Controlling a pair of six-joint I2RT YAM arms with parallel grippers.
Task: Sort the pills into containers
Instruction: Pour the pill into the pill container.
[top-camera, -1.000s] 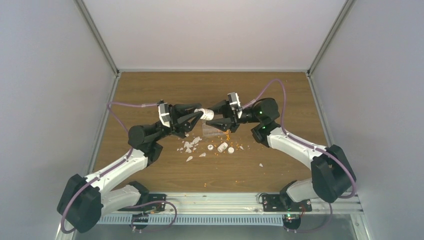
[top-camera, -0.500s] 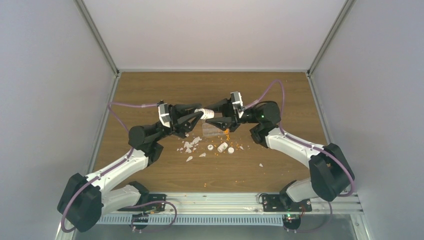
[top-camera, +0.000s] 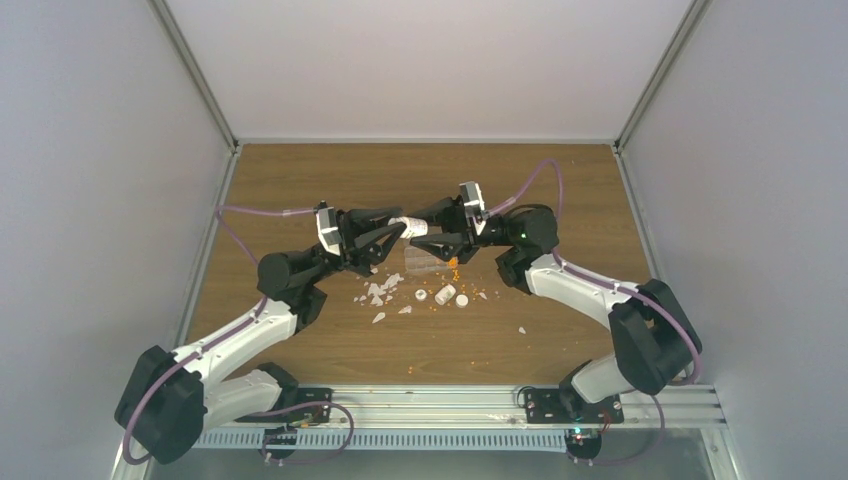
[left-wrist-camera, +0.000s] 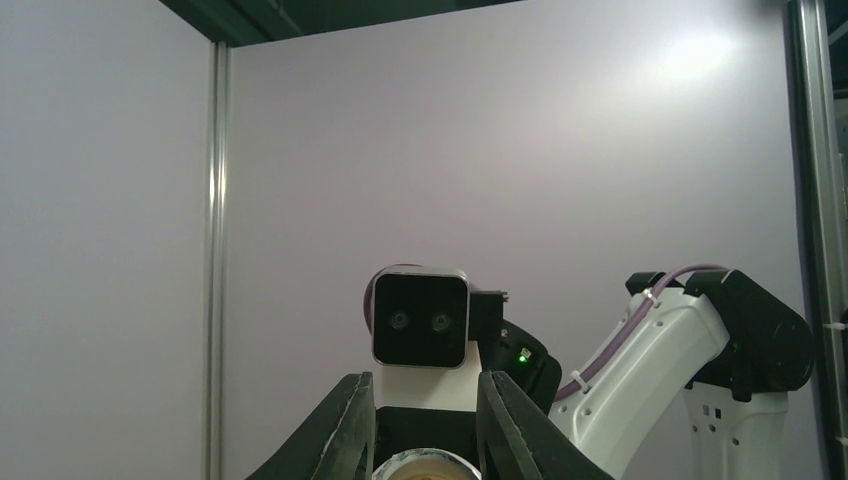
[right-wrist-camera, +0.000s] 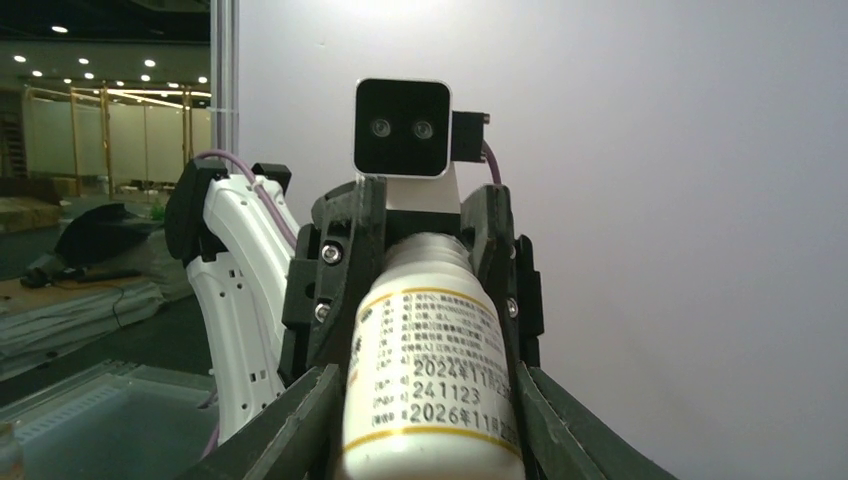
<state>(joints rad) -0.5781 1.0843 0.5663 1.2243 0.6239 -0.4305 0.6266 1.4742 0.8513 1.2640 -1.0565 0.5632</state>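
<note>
Above the table, my left gripper (top-camera: 399, 227) is shut on a white labelled bottle (top-camera: 411, 225) that lies level. My right gripper (top-camera: 429, 229) is open, with a finger on each side of the bottle's free end. In the right wrist view the bottle (right-wrist-camera: 430, 350) fills the space between the fingers of my right gripper (right-wrist-camera: 428, 372), and my left gripper (right-wrist-camera: 425, 215) clamps its far end. The left wrist view shows only the bottle's rim (left-wrist-camera: 425, 462) low between the fingers of my left gripper (left-wrist-camera: 425, 385). Orange pills (top-camera: 452, 264) lie scattered beside the clear container (top-camera: 421, 261) below.
White flakes (top-camera: 378, 292) lie left of centre. A small white vial (top-camera: 445, 294) and two caps (top-camera: 421, 296) rest on the wood in front of the box. More orange grains (top-camera: 437, 305) are strewn nearby, and a lone flake (top-camera: 522, 330) sits to the right.
My right arm has drawn in slightly, and its gripper has edged left along the bottle. The left arm and the bottle have stayed put.
</note>
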